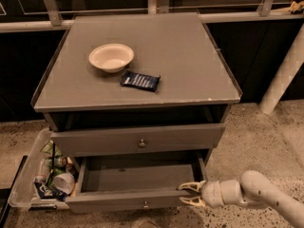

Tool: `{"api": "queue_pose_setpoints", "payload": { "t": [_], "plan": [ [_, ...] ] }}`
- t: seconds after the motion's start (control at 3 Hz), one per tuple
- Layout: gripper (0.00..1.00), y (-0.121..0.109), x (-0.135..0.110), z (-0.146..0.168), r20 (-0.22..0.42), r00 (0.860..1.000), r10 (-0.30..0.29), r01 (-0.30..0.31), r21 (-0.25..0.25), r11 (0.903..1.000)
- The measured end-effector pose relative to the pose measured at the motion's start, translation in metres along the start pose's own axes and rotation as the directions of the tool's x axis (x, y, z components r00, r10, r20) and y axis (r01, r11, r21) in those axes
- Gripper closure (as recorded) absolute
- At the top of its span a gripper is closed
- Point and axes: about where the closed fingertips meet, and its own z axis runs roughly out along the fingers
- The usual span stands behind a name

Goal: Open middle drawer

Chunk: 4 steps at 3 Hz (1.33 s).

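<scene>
The middle drawer (137, 179) stands pulled out below the table top, showing its plain grey inside. Its low front panel (109, 204) has a small round knob (146, 204) at the centre. My gripper (186, 194) is at the right end of that front panel. One finger is behind the panel and one is in front of it, closed on its edge. The pale arm (256, 194) comes in from the lower right. The taller drawer (137, 139) above is shut.
A cream bowl (111, 57) and a dark blue packet (140, 80) lie on the grey top (190, 56). A clear bin (28, 189) with trash stands on the floor at the left. A white post (285, 70) rises at the right.
</scene>
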Motion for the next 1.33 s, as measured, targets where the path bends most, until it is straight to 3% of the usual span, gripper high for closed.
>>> {"api": "queue_pose_setpoints", "payload": {
  "t": [0.33,0.67,1.0,1.33],
  "plan": [
    [1.0,-0.002,-0.005,-0.003,0.0,1.0,0.0,0.0,0.0,1.0],
    [1.0,0.014,-0.015,-0.008,-0.002,0.999,-0.052,0.052,0.015,0.9986],
    [0.83,0.014,-0.015,-0.008,-0.002,0.999,-0.052,0.052,0.015,0.9985],
    [0.58,0.014,-0.015,-0.008,-0.002,0.999,-0.052,0.052,0.015,0.9985]
  ]
}}
